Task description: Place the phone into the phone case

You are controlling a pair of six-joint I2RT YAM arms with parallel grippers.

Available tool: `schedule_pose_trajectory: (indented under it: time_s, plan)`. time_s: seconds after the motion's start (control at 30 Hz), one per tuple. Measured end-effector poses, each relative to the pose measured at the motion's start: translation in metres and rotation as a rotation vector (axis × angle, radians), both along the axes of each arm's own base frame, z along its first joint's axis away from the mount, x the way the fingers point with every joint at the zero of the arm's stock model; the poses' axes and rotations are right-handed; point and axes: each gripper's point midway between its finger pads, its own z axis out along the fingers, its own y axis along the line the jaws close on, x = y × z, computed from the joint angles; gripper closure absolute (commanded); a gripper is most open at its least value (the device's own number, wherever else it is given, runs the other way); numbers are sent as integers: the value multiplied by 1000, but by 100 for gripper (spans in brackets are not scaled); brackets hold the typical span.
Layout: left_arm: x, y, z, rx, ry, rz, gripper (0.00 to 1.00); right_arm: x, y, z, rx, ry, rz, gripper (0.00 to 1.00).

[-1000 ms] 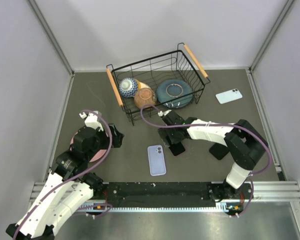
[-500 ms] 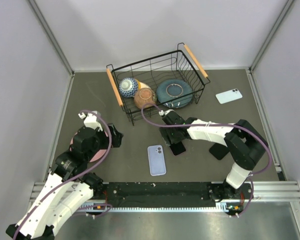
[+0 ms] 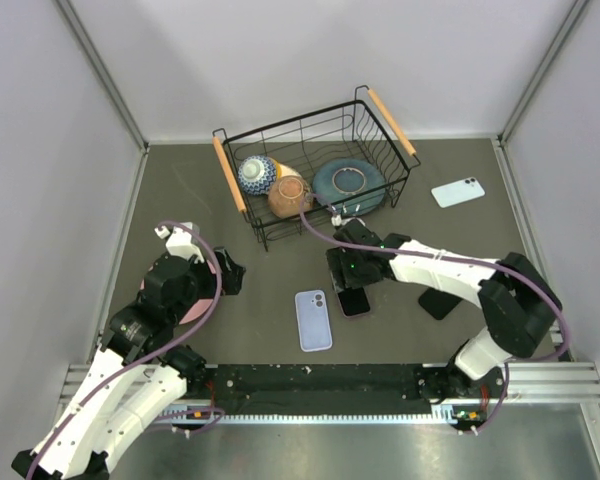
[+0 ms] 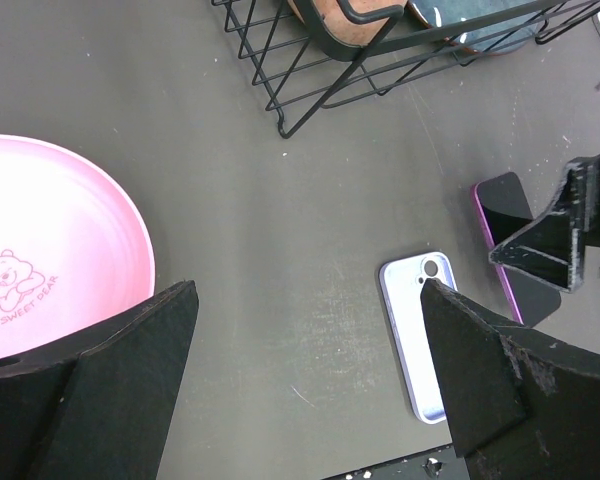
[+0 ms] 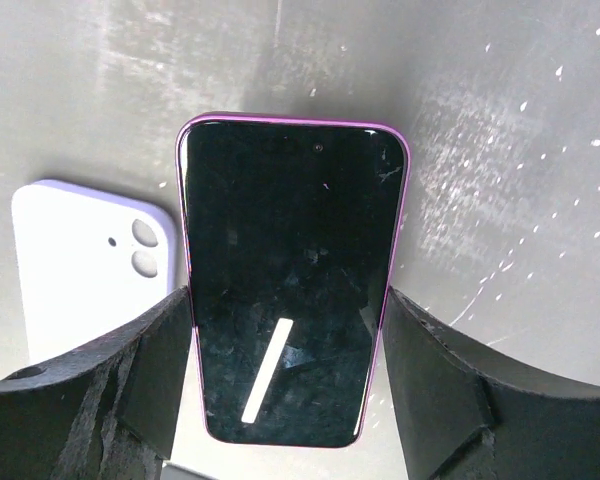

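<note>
Seen from my remote station, the right gripper (image 5: 285, 296) stood over the phone (image 5: 292, 210), its two fingers (image 5: 100, 385) set against the handset's long edges, the glossy black screen facing up with a thin magenta rim showing round it; I could not tell whether the phone lay on the table (image 3: 180, 200) or hung just clear of it. The phone case (image 5: 85, 275), pale lavender, lay flat just beside the phone, on its left in the wrist view, with two small lens holes near its top corner; in the overhead view it sat slightly nearer the arm bases than the phone. My left gripper (image 4: 305, 295) hovered above the dark tabletop with its fingers spread wide and nothing between them, a pink plate (image 4: 60, 240) at its left. Toward the back of the table sat a wire basket (image 3: 392, 122) holding several pieces of crockery, and a pale blue phone (image 3: 457, 191) lay well apart near the right wall
</note>
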Motion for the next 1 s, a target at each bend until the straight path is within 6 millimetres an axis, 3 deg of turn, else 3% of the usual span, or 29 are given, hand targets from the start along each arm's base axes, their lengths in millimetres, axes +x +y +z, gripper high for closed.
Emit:
schedule_pose_trajectory:
  time_s: [0.2,0.4,0.57,1.0]
  plan:
    - [0,0,1,-1,-2,0,2,-12,17,26,121,11,-68,51]
    - [-1,0,2,-7,-10,-3,2,-44,51,31,208,68,-74,50]
    - [-2,-1,4,-12,-15,-7,2,-58,77,33,302,85,-79,50]
    - [-3,-1,6,-19,-24,-12,2,-64,84,12,333,101,-147,50]
